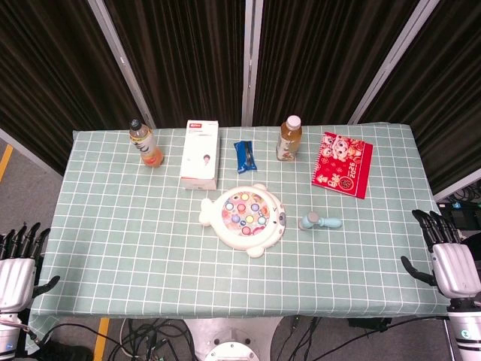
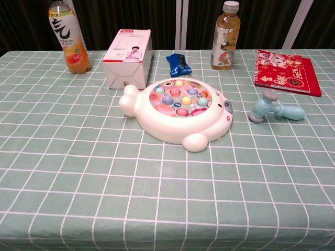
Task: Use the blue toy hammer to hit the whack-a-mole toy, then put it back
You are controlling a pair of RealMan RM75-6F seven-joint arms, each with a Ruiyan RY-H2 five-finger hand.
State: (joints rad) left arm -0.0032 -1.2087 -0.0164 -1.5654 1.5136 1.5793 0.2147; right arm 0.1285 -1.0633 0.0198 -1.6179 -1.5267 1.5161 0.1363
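The blue toy hammer (image 1: pixel 319 221) (image 2: pixel 275 110) lies on its side on the checked cloth, just right of the whack-a-mole toy (image 1: pixel 244 216) (image 2: pixel 178 111), a white animal-shaped base with several coloured buttons. My left hand (image 1: pixel 19 259) hangs off the table's front left corner, fingers spread, holding nothing. Off the front right corner my right hand (image 1: pixel 443 252) is likewise spread and holds nothing. Both hands are far from the hammer and show only in the head view.
Along the back stand an orange drink bottle (image 1: pixel 146 143) (image 2: pixel 68 36), a white box (image 1: pixel 201 153) (image 2: pixel 128 57), a blue packet (image 1: pixel 245 156) (image 2: pixel 178 64), a tea bottle (image 1: pixel 288 138) (image 2: pixel 225 35) and a red notebook (image 1: pixel 343 163) (image 2: pixel 287 72).
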